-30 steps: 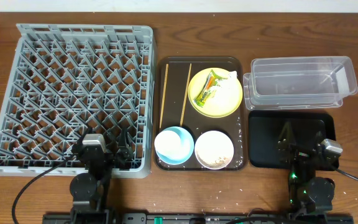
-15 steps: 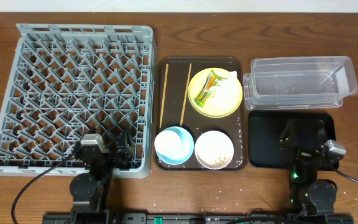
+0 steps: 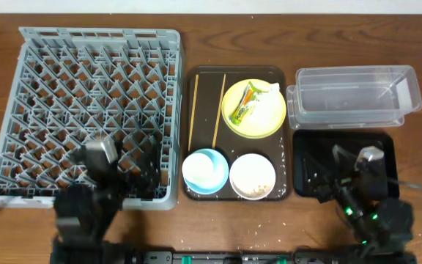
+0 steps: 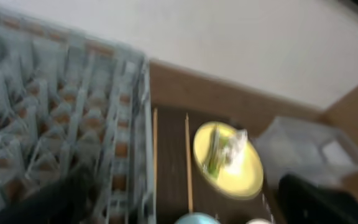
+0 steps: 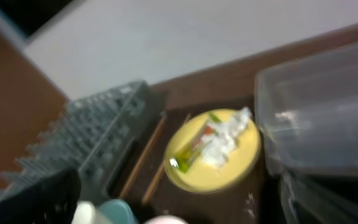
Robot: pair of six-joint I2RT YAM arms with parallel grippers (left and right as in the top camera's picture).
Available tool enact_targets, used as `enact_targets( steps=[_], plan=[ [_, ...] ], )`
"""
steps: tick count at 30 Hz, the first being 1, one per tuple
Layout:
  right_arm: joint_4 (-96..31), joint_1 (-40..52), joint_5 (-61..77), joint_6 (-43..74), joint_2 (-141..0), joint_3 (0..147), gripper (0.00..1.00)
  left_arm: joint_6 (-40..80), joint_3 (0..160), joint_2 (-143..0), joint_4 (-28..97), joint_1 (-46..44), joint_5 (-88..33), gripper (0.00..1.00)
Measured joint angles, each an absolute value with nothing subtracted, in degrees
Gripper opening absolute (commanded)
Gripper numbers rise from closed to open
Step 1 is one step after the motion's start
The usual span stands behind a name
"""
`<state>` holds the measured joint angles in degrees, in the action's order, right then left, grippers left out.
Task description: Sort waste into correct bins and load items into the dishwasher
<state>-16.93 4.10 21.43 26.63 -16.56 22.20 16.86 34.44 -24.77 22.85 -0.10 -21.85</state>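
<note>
Ahead and left of the right gripper (image 3: 327, 174), which gapes wide and empty above the black tray (image 3: 304, 144), the snack wrapper (image 3: 245, 103) and tissue (image 3: 272, 88) lie on the yellow plate (image 3: 266, 122). The left gripper (image 3: 123, 158) (equally wide, empty) hangs over the dish rack (image 3: 64, 81), with the plate ahead to its right. Pinching the wrapper too deep could snag the tissue or skid the plate.

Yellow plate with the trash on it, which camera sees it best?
The overhead view: the yellow plate is sharp, whole and seen from straight above, on the brown tray. Both wrist views show it too, but blurry and slanted, with wrapper and tissue on top.
</note>
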Motion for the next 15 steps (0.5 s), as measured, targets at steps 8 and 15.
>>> enact_targets(
  steps=[8, 15],
  plan=[
    [-42.22, 4.1, 27.59, 16.47, -52.34, 57.17, 0.99, 14.68, 65.95, -55.86, 54.19, -0.1, -23.24, 0.99],
    [-31.79, 8.45, 36.97, 16.08, -76.03, 65.43, 0.79, 14.55, 69.8, -61.6, 57.95, -0.1, -24.23, 0.99]
  ],
)
